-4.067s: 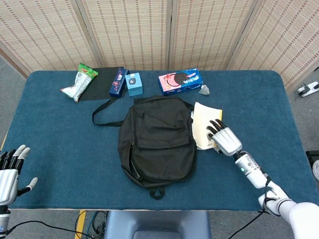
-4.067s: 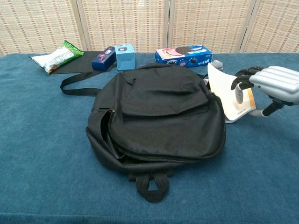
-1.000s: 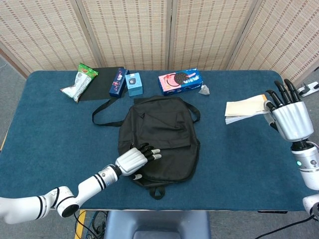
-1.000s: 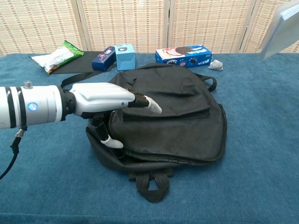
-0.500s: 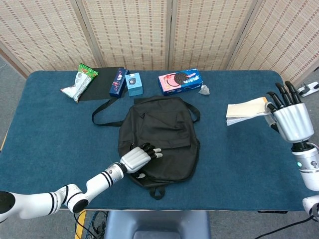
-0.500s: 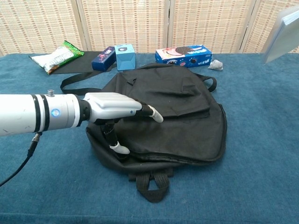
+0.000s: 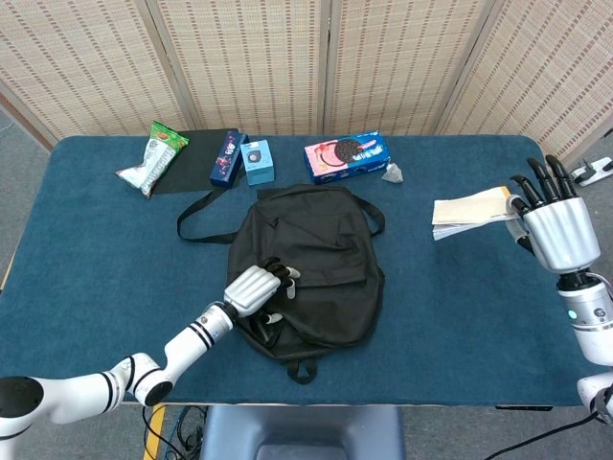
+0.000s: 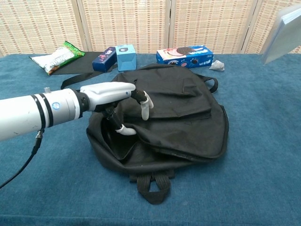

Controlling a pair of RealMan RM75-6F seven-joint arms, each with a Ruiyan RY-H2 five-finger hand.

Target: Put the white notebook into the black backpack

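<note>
The black backpack (image 7: 316,268) (image 8: 183,117) lies flat in the middle of the blue table. My left hand (image 7: 257,287) (image 8: 113,96) grips the flap at its lower left edge and holds it raised, so a dark opening shows beneath. My right hand (image 7: 554,225) is up in the air at the far right, well clear of the bag, and holds the white notebook (image 7: 469,211) (image 8: 283,33) roughly level by one end. In the chest view only the notebook's corner shows at the top right.
Along the far edge lie a snack bag (image 7: 151,158), a dark blue box (image 7: 226,158), a light blue box (image 7: 257,161), a cookie box (image 7: 347,156) and a small wrapper (image 7: 393,173). The backpack's strap (image 7: 196,216) loops out to the left.
My left hand has curled on the backpack's flap and lifted it, opening the bag wider. The right hand with the notebook has risen and moved to the right.
</note>
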